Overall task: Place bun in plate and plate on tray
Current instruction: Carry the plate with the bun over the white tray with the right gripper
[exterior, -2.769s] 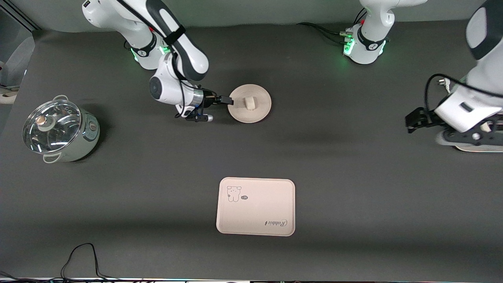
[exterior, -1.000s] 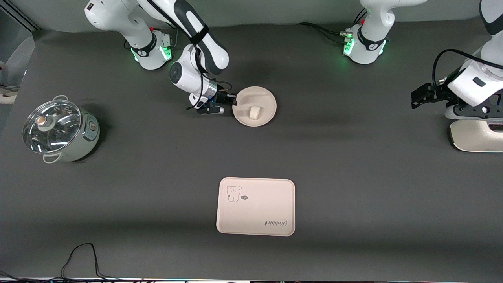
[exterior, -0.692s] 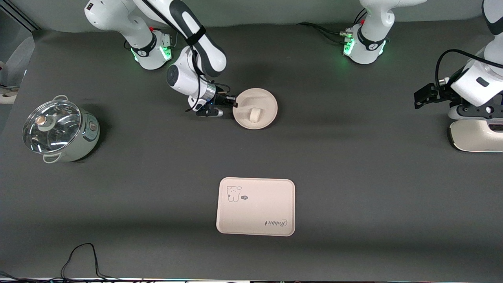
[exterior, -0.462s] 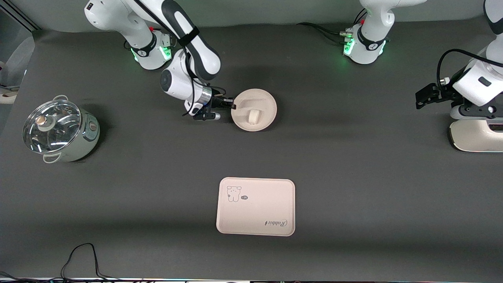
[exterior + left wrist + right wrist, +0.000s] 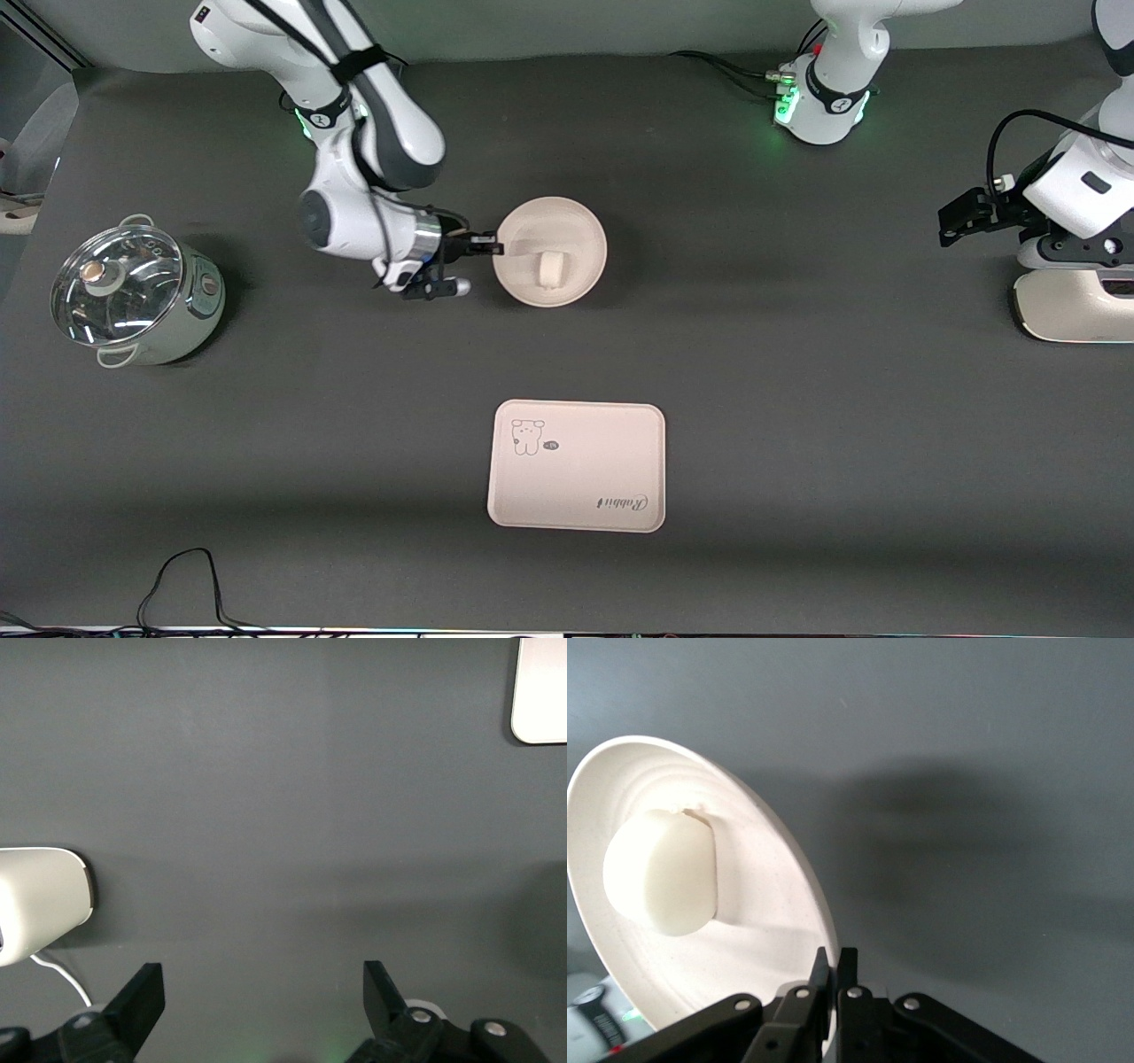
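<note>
from the front, the right gripper (image 5: 494,249) pinches the rim of the plate (image 5: 576,230), lifted off the table with the bun (image 5: 551,268) in it, farther from the camera than the tray (image 5: 576,496) (a lidded pot (image 5: 133,292) stands at the right arm's end). the left gripper (image 5: 950,224) waits. left wrist: fingers (image 5: 142,997) spread over bare table. right wrist: fingers (image 5: 852,979) pressed on the plate's (image 5: 780,904) edge, bun (image 5: 663,870) inside.

1. the right gripper (image 5: 493,248) is slanting steeply down from its bent arm, fingers (image 5: 824,988) pinching tight on the plate (image 5: 580,232) rim.
2. the left gripper (image 5: 261,992) is waiting with fingers spread wide, pointing down.
</note>
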`<state>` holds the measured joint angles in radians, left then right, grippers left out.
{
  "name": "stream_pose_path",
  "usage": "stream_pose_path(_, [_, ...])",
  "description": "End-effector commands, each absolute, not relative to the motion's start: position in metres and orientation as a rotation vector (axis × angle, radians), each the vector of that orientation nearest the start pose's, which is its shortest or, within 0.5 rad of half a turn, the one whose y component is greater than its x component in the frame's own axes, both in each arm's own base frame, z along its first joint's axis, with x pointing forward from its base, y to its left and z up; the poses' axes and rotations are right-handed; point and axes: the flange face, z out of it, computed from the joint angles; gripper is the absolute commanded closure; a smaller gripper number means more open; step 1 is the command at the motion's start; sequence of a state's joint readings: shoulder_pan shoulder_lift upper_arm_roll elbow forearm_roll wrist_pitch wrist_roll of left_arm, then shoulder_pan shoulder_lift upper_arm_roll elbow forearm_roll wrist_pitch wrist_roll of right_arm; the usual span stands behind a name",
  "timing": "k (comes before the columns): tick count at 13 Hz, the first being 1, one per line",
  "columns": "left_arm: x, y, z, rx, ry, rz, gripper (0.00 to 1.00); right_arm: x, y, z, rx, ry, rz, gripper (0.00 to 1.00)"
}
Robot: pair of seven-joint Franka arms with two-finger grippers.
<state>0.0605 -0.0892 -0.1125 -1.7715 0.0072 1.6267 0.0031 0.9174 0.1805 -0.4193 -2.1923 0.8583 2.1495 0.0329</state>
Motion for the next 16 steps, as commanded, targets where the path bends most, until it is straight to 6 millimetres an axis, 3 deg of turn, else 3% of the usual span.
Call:
stream_pose_path(1, [0.524, -0.028, 0.587, -3.103, 0.092, 0.059, 0.0, 0.499, 0.285, 0.342, -2.645, 0.107, 0.427, 1.0])
stream_pose_path(5, [0.525, -0.031, 0.594, -3.088, 0.073, 0.029, 0.0, 0.583, 0.286, 0.391, -2.678, 0.145, 0.426, 1.0])
stream_pose_path(7, [0.526, -0.03, 0.596, -3.088, 0.053, 0.04, 0.0, 0.617, 0.284, 0.4, -2.687, 0.174, 0.374, 1.0])
stream_pose_path(12, [0.53, -0.029, 0.602, -3.092, 0.055, 0.026, 0.0, 0.696, 0.293, 0.332, -2.655, 0.262, 0.285, 1.0])
stream_pose_path(15, [0.532, -0.028, 0.598, -3.093, 0.041, 0.052, 0.0, 0.712, 0.291, 0.285, -2.615, 0.359, 0.197, 1.0])
stream_pose_path(16, [0.535, -0.028, 0.596, -3.092, 0.041, 0.061, 0.0, 0.709, 0.3, 0.262, -2.607, 0.378, 0.21, 1.0])
